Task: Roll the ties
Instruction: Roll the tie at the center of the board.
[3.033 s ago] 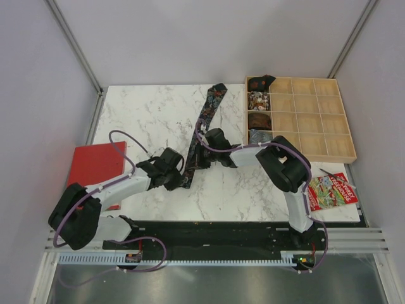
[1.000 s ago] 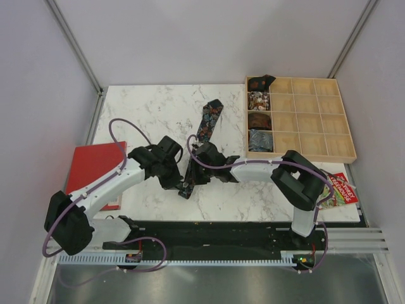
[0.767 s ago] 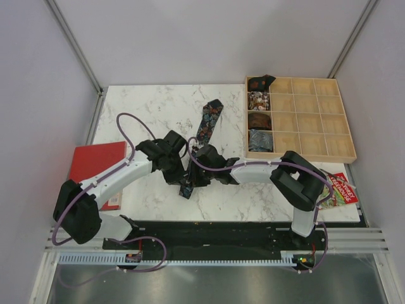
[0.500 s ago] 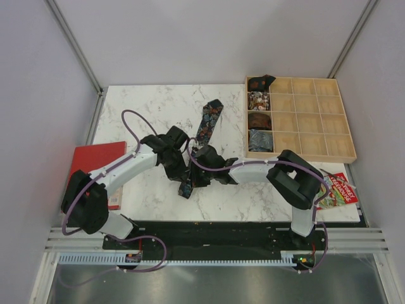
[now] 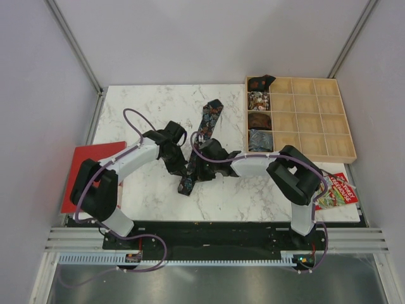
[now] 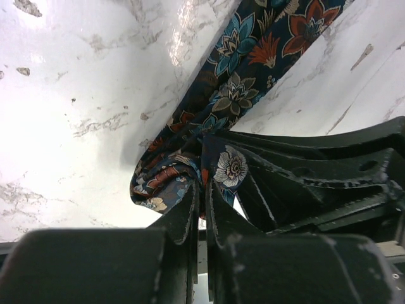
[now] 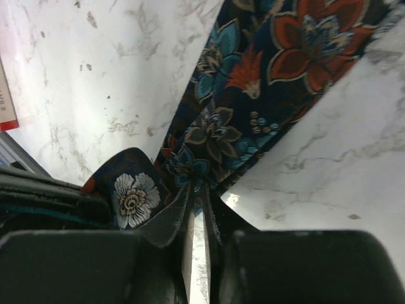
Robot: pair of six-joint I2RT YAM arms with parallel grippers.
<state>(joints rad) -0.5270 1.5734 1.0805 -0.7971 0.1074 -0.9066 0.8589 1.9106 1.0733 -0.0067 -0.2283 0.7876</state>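
Jaws of the left gripper (image 6: 201, 190) pressed together on a bunched fold of the tie (image 5: 209, 121); right gripper (image 7: 195, 190) a slit apart at that fold, grip unclear.
The tie lies slantwise across the middle of the table (image 5: 139, 107); its far end is near the left side of the tray (image 5: 300, 158); both grippers meet toward its near end.
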